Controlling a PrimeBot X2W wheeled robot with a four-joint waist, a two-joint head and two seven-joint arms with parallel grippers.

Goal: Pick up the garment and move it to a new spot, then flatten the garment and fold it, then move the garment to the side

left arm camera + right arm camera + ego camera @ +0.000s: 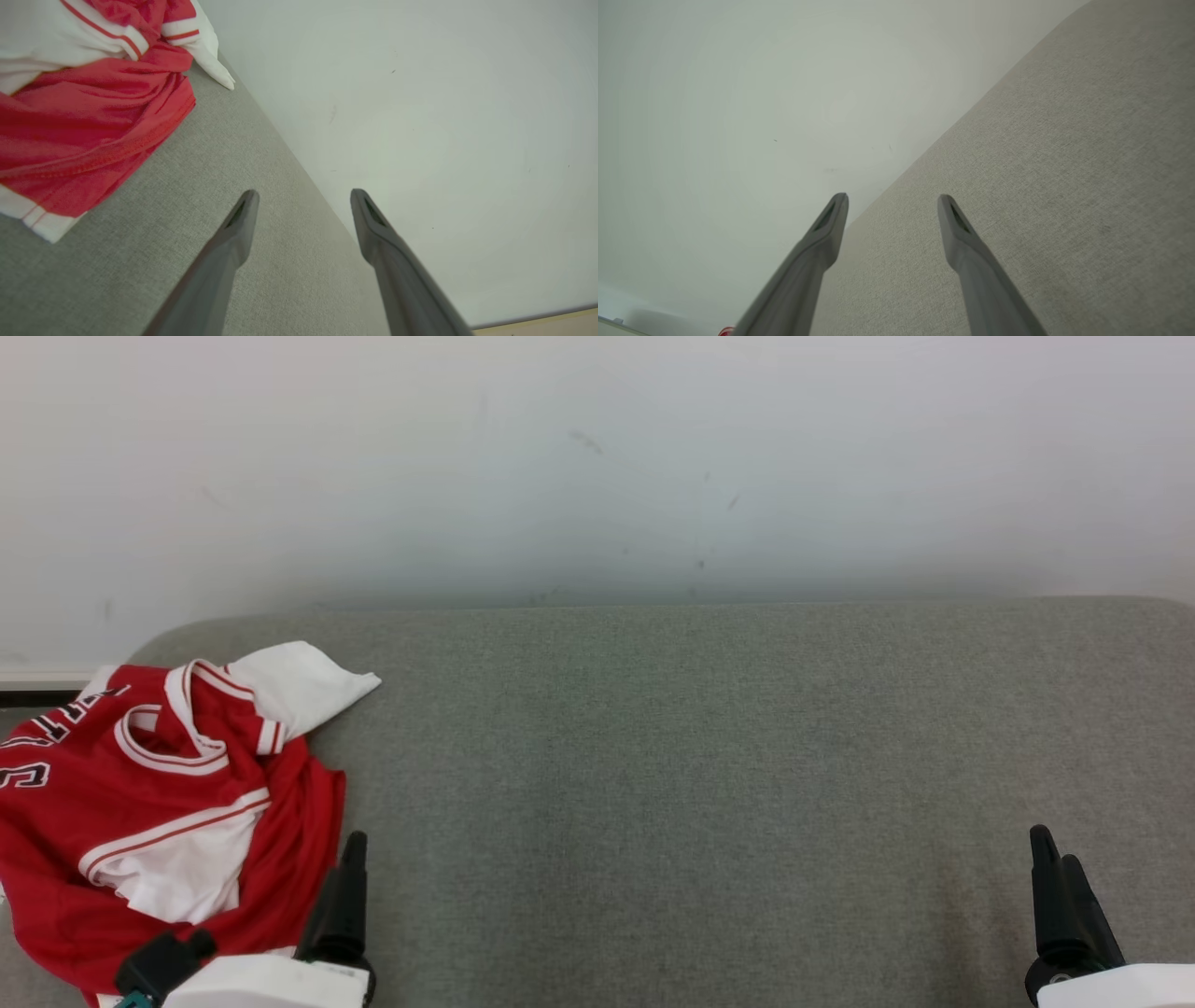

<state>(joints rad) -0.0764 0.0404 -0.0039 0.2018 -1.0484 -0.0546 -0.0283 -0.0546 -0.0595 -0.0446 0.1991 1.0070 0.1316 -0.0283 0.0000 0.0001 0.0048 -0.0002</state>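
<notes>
The garment (159, 793), a red jersey with white sleeves, striped trim and black lettering, lies crumpled at the left end of the grey padded surface (700, 756). In the left wrist view the garment (84, 126) sits up and left of the fingers, apart from them. My left gripper (347, 868) hovers just beside the garment's right edge, and its jaws (303, 193) stand open with nothing between them. My right gripper (1053, 851) is far off at the lower right over bare fabric, open and holding nothing (892, 197).
A pale wall (597, 457) rises directly behind the grey surface. The surface's rounded back-left corner lies just behind the garment, and part of the jersey hangs toward the left edge. Wide bare fabric stretches between the two grippers.
</notes>
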